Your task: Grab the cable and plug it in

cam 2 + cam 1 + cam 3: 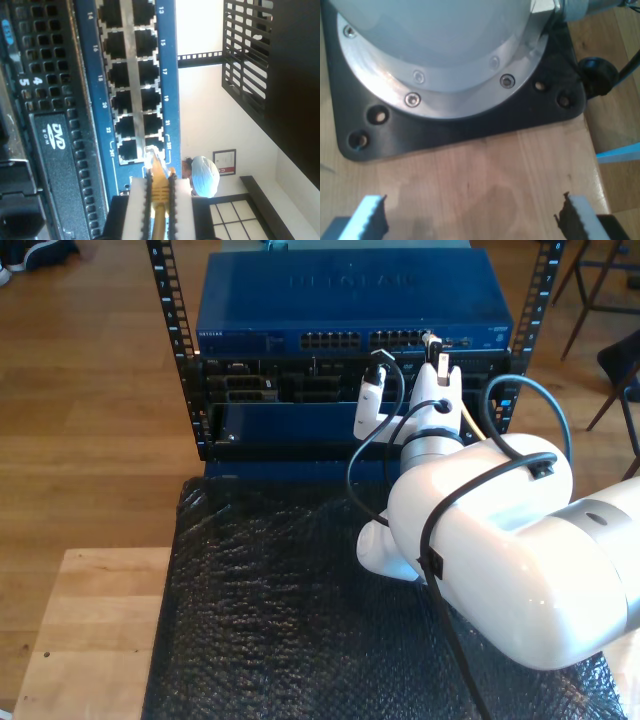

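The pale yellow cable [159, 192] is clamped between the white pads of my second gripper [159, 182], which is shut on it. Its clear plug [153, 159] sticks out past the fingertips, with its tip at the mouth of a port [154, 142] at the end of the blue switch's [170, 75] port rows. How far in it sits I cannot tell. In the exterior view my second gripper [433, 348] reaches the switch [350, 310] at its right-hand ports, and the cable [468, 422] trails down behind the wrist. My first gripper [470, 220] is open over bare wood.
A black server with a DVD drive [57, 165] sits beside the switch in the rack [190, 390]. Black bubble wrap [270, 600] covers the table below. A black base plate [470, 120] with a silver flange lies ahead of my first gripper. A person's capped head [205, 175] shows far off.
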